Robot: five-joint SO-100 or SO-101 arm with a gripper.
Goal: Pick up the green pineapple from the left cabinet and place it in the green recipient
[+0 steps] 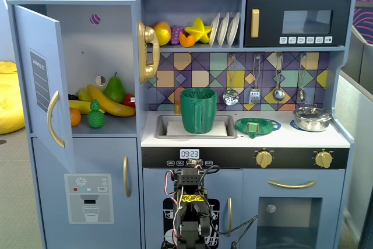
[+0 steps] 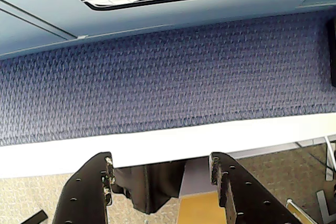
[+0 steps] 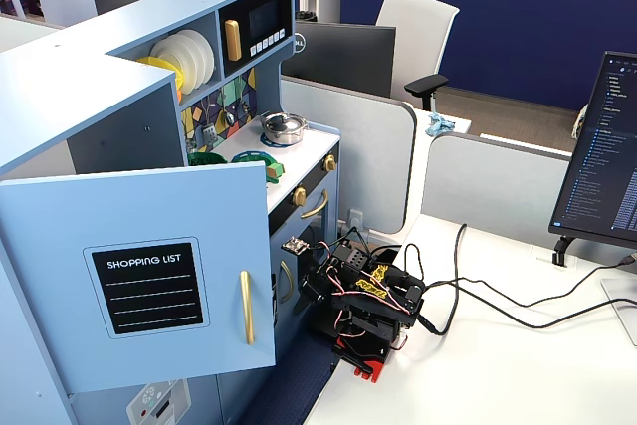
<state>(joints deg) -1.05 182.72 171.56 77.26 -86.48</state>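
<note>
The green pineapple (image 1: 96, 115) stands on the shelf of the left cabinet (image 1: 111, 33), in front of the bananas; the cabinet door (image 1: 44, 80) hangs open to the left. The green recipient (image 1: 198, 110), a ribbed pitcher, stands upright in the sink. My arm (image 1: 192, 205) is folded low in front of the kitchen, far below both. In the wrist view my gripper (image 2: 161, 165) is open and empty, facing blue carpet and a white edge. In the side fixed view the open door (image 3: 149, 276) hides the pineapple, and the arm (image 3: 366, 296) sits on the white desk.
A pear (image 1: 115, 90), bananas (image 1: 108, 102) and an orange (image 1: 75, 116) share the shelf with the pineapple. A flat green dish (image 1: 257, 126) and a steel pot (image 1: 312, 119) sit on the counter. Utensils hang above. Cables (image 3: 478, 296) cross the desk.
</note>
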